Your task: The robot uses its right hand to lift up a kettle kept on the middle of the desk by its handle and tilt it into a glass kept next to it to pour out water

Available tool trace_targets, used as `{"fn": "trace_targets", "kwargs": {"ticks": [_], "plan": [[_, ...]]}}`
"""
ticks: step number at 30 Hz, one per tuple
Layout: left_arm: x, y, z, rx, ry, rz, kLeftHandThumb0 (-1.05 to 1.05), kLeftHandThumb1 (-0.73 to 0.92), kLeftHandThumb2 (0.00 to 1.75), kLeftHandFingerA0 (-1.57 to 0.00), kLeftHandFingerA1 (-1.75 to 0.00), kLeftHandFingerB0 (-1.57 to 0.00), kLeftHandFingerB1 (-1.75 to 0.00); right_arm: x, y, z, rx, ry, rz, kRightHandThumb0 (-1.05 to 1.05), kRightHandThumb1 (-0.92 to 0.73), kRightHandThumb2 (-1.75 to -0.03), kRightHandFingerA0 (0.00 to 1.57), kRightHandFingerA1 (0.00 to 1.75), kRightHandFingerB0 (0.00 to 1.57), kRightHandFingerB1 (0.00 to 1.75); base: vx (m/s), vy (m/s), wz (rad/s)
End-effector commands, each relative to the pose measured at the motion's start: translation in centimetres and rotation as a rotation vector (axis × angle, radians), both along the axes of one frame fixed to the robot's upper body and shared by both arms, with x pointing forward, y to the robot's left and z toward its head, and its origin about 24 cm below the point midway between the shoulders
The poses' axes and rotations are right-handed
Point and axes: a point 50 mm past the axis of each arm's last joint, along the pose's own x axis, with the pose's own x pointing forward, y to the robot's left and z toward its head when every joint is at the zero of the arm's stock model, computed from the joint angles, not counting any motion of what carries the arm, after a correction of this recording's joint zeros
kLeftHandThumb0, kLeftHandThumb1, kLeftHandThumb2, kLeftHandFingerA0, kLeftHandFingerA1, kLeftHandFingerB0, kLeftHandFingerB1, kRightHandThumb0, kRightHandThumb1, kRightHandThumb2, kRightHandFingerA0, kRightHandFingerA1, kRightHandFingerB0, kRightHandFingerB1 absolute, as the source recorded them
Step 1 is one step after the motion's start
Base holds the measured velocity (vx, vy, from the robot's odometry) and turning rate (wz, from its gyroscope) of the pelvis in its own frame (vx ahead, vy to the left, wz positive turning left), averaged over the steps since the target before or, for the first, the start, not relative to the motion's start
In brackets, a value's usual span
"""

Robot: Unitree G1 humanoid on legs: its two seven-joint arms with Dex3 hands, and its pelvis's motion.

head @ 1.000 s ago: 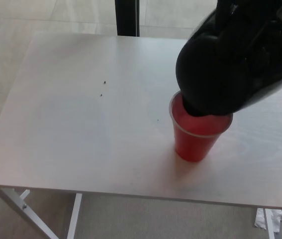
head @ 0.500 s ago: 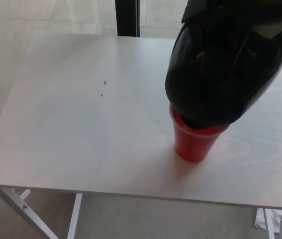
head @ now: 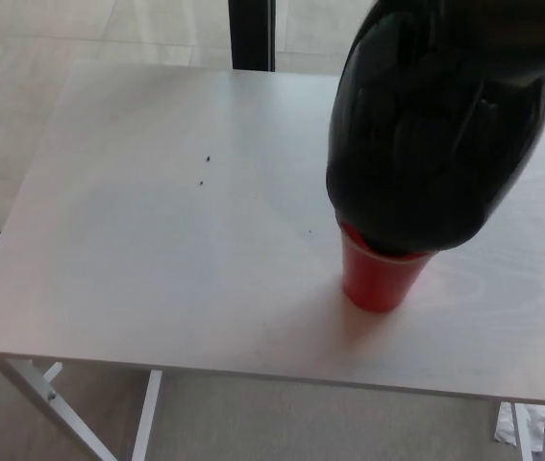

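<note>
Black kettle (head: pixel 435 125) tipped steeply down over red cup (head: pixel 380 280); robot hand's grip indiscernible.

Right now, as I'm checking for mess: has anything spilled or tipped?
No spill shows on the table. The red cup stands upright under the tilted black kettle, which hides its mouth. Only small dark specks mark the tabletop.

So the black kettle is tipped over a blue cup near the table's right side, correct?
Not quite: the cup is red, not blue. The head view shows the black kettle tipped over it, hiding most of its rim, near the right side of the white table.
</note>
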Motion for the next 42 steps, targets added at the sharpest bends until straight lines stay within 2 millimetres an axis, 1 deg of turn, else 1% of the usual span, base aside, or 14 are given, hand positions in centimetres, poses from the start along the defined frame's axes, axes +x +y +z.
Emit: {"fn": "trace_targets", "kwargs": {"ticks": [1, 6, 8, 11, 12, 20, 21, 24, 27, 30, 32, 35, 36, 42], "plan": [[-0.4, 0.5, 0.6, 0.018, -0.008, 0.004, -1.05, 0.49, 1.28, -1.17, -0.98, -0.69, -1.52, 1.2, -2.4, -1.2, -0.108, -0.030, -0.198, -0.32, -0.57, -0.59, 0.90, 1.13, 0.88, 0.76, 0.00, 0.000, 0.00], [-0.6, 0.6, 0.5, 0.024, -0.002, 0.003, -1.05, 0.50, 1.28, -1.18, -0.97, -0.68, -1.52, 2.1, -4.8, -1.2, -0.096, -0.054, -0.353, -0.21, -0.58, -0.73, 0.86, 0.99, 0.87, 0.84, 0.00, 0.000, 0.00], [-0.6, 0.6, 0.5, 0.012, -0.008, 0.009, -1.05, 0.54, 1.19, -1.17, -1.03, -0.74, -1.44, 2.4, -5.5, -1.3, -0.058, -0.083, -0.378, -0.25, -0.58, -0.65, 0.86, 1.48, 0.82, 1.22, 0.00, 0.000, 0.00], [-0.8, 0.5, 0.4, 0.018, -0.006, 0.006, -1.05, 0.68, 0.94, -1.12, -1.04, -0.78, -1.38, 2.8, -6.6, -1.4, 0.023, -0.036, -0.444, -0.16, -0.55, -0.78, 0.86, 1.03, 0.87, 1.13, 0.00, 0.000, 0.00], [-0.8, 0.5, 0.3, 0.016, -0.002, 0.011, -1.05, 0.49, 1.28, -1.17, -0.99, -0.72, -1.50, 2.9, -6.9, -1.6, 0.063, -0.011, -0.453, -0.10, -0.55, -0.81, 0.89, 1.37, 0.78, 1.42, 0.00, 0.000, 0.00], [-1.2, 0.5, 0.1, 0.010, 0.009, 0.015, -1.05, 0.70, 0.94, -1.12, -1.04, -0.75, -1.40, 2.8, -8.1, -2.6, 0.174, 0.030, -0.539, -0.30, -0.58, -0.61, 0.85, 1.62, 0.81, 0.88, 0.00, 0.000, 0.00], [-1.3, 0.5, 0.1, 0.014, 0.013, 0.015, -1.05, 0.52, 1.24, -1.12, -1.07, -0.71, -1.49, 2.6, -8.1, -2.7, 0.177, 0.041, -0.549, -0.18, -0.63, -0.65, 0.84, 1.75, 0.67, 1.49, 0.00, 0.000, 0.00], [-1.3, 0.5, 0.1, 0.020, 0.017, 0.014, -1.05, 0.51, 1.29, -1.19, -0.99, -0.70, -1.52, 2.3, -8.1, -3.0, 0.190, 0.066, -0.587, -0.18, -0.65, -0.66, 0.84, 1.75, 0.58, 1.67, 0.00, 0.000, 0.00], [-1.3, 0.5, 0.1, 0.028, 0.024, 0.012, -1.05, 0.72, 0.96, -1.13, -1.04, -0.73, -1.43, 2.3, -8.2, -3.4, 0.216, 0.108, -0.656, -0.18, -0.52, -0.90, 1.14, 1.40, 0.90, 1.27, 0.00, 0.000, 0.00], [-1.3, 0.5, 0.1, 0.025, 0.022, 0.011, -1.05, 0.71, 0.96, -1.11, -1.06, -0.72, -1.44, 2.2, -8.2, -3.7, 0.251, 0.133, -0.694, -0.05, -0.52, -0.88, 0.79, 1.75, 0.57, 1.73, 0.00, 0.000, 0.00], [-1.3, 0.5, 0.2, 0.016, 0.014, 0.017, -1.05, 0.70, 0.95, -1.10, -1.06, -0.74, -1.41, 2.0, -8.2, -4.2, 0.345, 0.166, -0.691, -0.10, -0.45, -1.01, 1.16, 1.40, 0.95, 1.28, 0.00, 0.000, 0.00], [-1.3, 0.5, 0.2, 0.021, 0.015, 0.019, -1.05, 0.71, 0.95, -1.11, -1.06, -0.74, -1.41, 1.7, -8.2, -4.6, 0.399, 0.213, -0.722, -0.04, -0.51, -0.93, 0.85, 1.75, 0.62, 1.71, 0.00, 0.000, 0.00], [-1.4, 0.6, 0.1, 0.016, 0.017, 0.021, -1.05, 0.56, 1.20, -1.10, -1.10, -0.70, -1.45, 1.6, -8.2, -4.8, 0.431, 0.259, -0.735, -0.07, -0.48, -1.02, 1.19, 1.44, 0.99, 1.32, 0.00, 0.000, 0.00], [-1.5, 0.5, -0.1, 0.019, 0.020, 0.015, -1.05, 0.70, 0.95, -1.06, -1.08, -0.72, -1.41, 1.1, -8.7, -6.0, 0.518, 0.399, -0.867, -0.17, -0.51, -1.03, 1.18, 1.39, 0.99, 1.27, 0.00, 0.000, 0.00]]}}
